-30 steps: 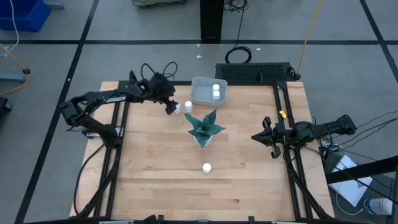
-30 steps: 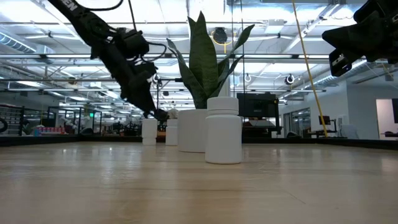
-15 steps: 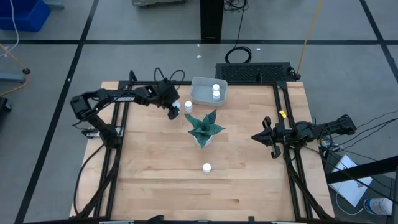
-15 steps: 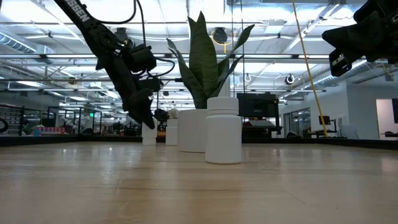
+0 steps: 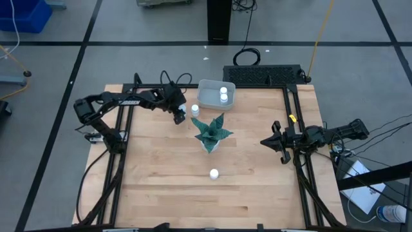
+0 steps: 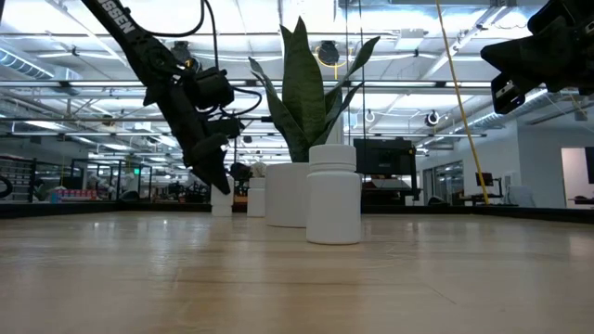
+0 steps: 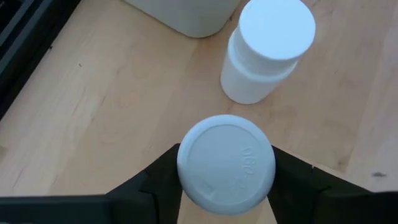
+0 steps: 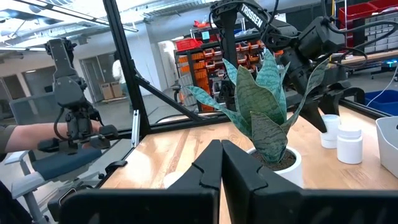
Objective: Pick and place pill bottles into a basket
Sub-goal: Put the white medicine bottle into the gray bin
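From above, the left gripper (image 5: 179, 115) sat by the basket (image 5: 207, 100) at the worktop's far edge. Left wrist view: jaws hugging a pill bottle (image 7: 226, 165), closing the grasp. Next, lift it into the basket. Right gripper (image 5: 273, 142) was clenched, idle.

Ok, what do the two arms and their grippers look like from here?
Both arms are matte black with jointed segments. The left arm carries white lettering along its link and loose black cables looping over the wrist. The left gripper has two flat dark fingers; the right gripper has matching black, angular ones.
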